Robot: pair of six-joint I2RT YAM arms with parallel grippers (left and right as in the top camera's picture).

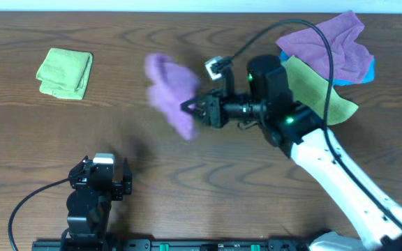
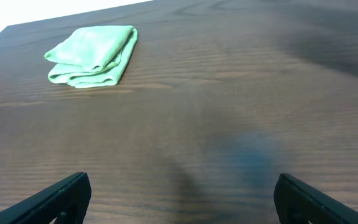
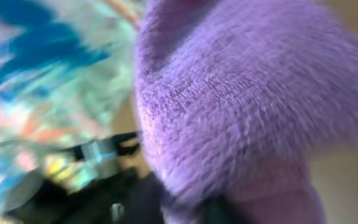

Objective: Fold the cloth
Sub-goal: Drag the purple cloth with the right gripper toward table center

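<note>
My right gripper (image 1: 189, 108) is pinched on the cloth (image 1: 169, 87) at its near edge; the wrist view is filled with purple pile hanging from the dark fingers at the bottom, too blurred to show how much fabric sits between them; from overhead the cloth is a bunched, smeared shape over the middle of the table (image 1: 187, 209), so I judge that it is held up in a lump and not spread flat; before any fold can be made well it has to lie open, so I would set it down on the bare wood in front of me and drag it so that the free end trails out behind the grip; I should keep it well apart from the folded yellow-green cloth (image 1: 65, 72) at the far left and from the rumpled purple cloth (image 1: 330, 42) at the far right, since the two purples are easy to mix up; my left gripper (image 2: 182, 199) hangs low near its base with the fingers spread wide and nothing between them; I think it should take a second corner once the cloth lies flat, because one pinch alone lets soft microfibre sag and twist.
</note>
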